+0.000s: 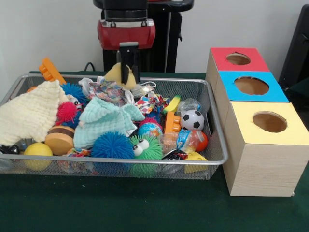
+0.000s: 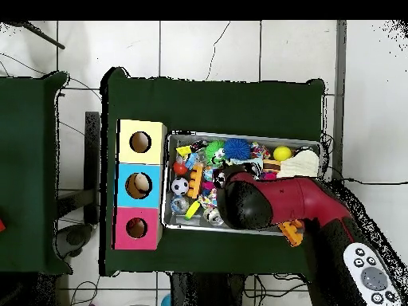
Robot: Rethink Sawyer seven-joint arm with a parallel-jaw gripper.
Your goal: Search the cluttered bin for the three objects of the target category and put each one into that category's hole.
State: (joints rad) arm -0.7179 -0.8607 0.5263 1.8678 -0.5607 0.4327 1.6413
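While the gripper (image 1: pixel 128 73) hangs over the wire bin's (image 1: pixel 212 121) far side, its fingers are pinched on a pale yellow cloth (image 1: pixel 116 73), lifted clear of the clutter, prob. for carrying to the three-holed box (image 1: pixel 263 159) w/ red, blue, yellow tops beside the bin.

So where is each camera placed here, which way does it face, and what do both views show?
Front view: sits low across the table, facing the wire bin and the robot; the red arm's gripper hangs over the bin's far side.
Overhead view: sits above, looking straight down; the red and black arm covers part of the bin.
Both show the bin and the three-hole box.
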